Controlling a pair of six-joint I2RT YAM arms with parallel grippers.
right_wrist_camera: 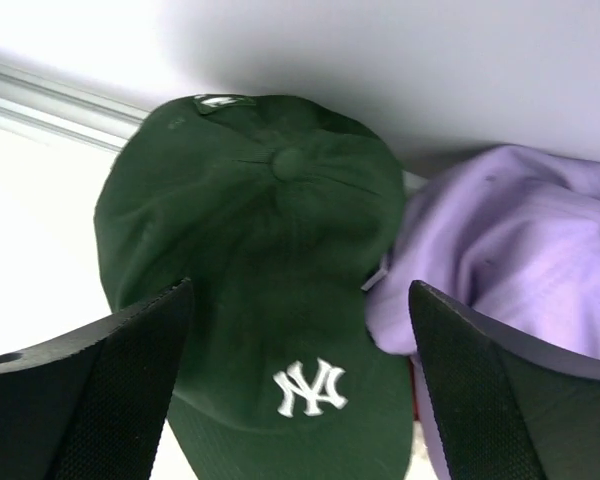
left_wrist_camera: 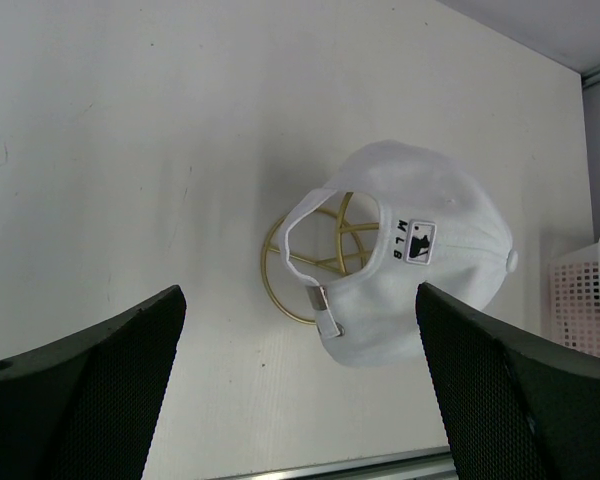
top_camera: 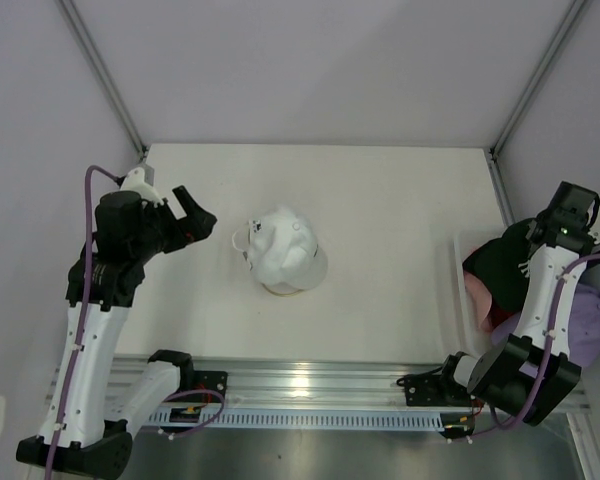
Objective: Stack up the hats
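A white cap (top_camera: 285, 255) with an MLB patch sits on a gold wire stand in the middle of the table. In the left wrist view the cap (left_wrist_camera: 430, 250) shows its back strap, and the stand (left_wrist_camera: 278, 290) shows under it. My left gripper (top_camera: 195, 222) is open and empty, left of the cap and apart from it; in its own view (left_wrist_camera: 300, 400) the cap lies ahead of the jaws. My right gripper (right_wrist_camera: 300, 390) is open and empty above a dark green cap (right_wrist_camera: 260, 240) with a white NY logo. A lavender cap (right_wrist_camera: 510, 250) lies beside it.
A white mesh basket (top_camera: 458, 270) at the table's right edge holds the dark green cap (top_camera: 498, 262), a pink cap (top_camera: 483, 298) and the lavender cap (top_camera: 592, 318). The basket also shows in the left wrist view (left_wrist_camera: 580, 290). White walls enclose the table.
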